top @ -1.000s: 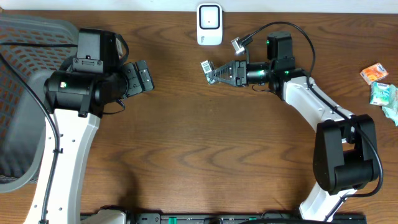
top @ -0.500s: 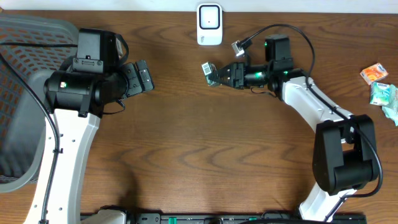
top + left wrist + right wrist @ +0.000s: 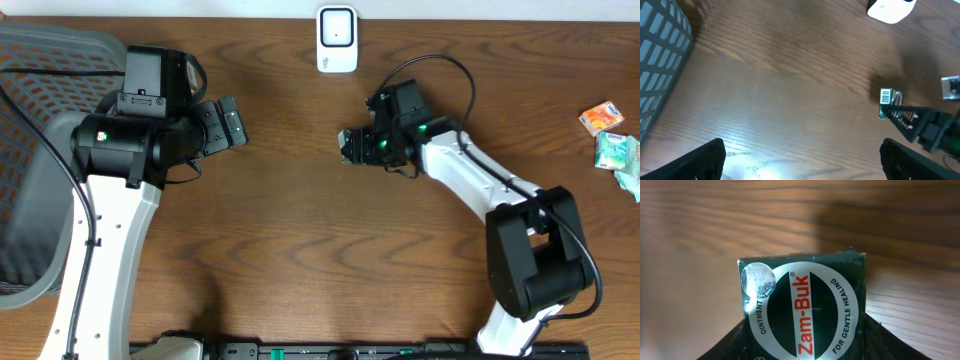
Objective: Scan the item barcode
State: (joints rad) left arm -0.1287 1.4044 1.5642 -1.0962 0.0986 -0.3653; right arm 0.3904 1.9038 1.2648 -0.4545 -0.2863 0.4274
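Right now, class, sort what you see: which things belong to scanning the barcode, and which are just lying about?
Belong: Zam-Buk box, right gripper holding it, white scanner.
Lying about: orange packet, green packet, grey mesh basket, open left gripper.

Wooden table (image 3: 300,240), white scanner (image 3: 337,38), packets (image 3: 615,150)
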